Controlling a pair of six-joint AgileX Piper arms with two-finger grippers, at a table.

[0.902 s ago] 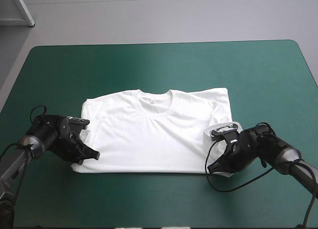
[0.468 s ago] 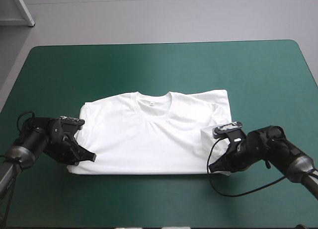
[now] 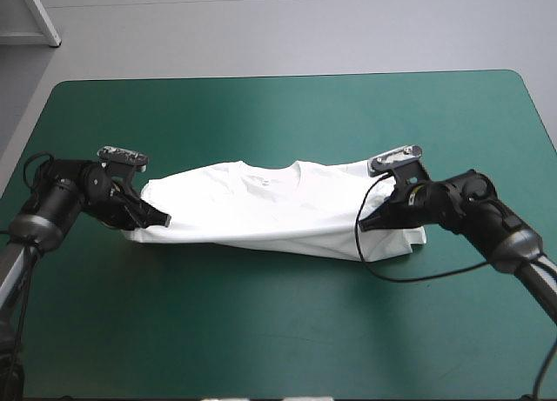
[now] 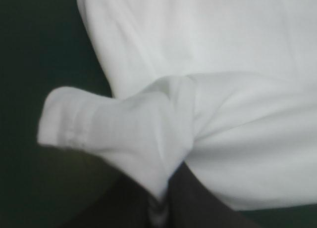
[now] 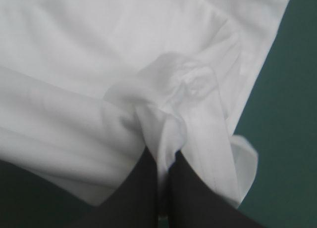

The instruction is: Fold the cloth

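Plainly the teal-green table (image 3: 287, 331) carries the T-shirt (image 3: 261, 214) across its middle, collar toward the far edge. Its near hem appears lifted off the cover and sags between 2 held corners. The cloth looks light, soft and limp, so it will likely droop and crease wherever it is unsupported. The hem corners seem the right places to hold. The left gripper (image 3: 161, 218) is pinched on the left corner and the right gripper (image 3: 370, 225) on the right one, each clamping bunched fabric.
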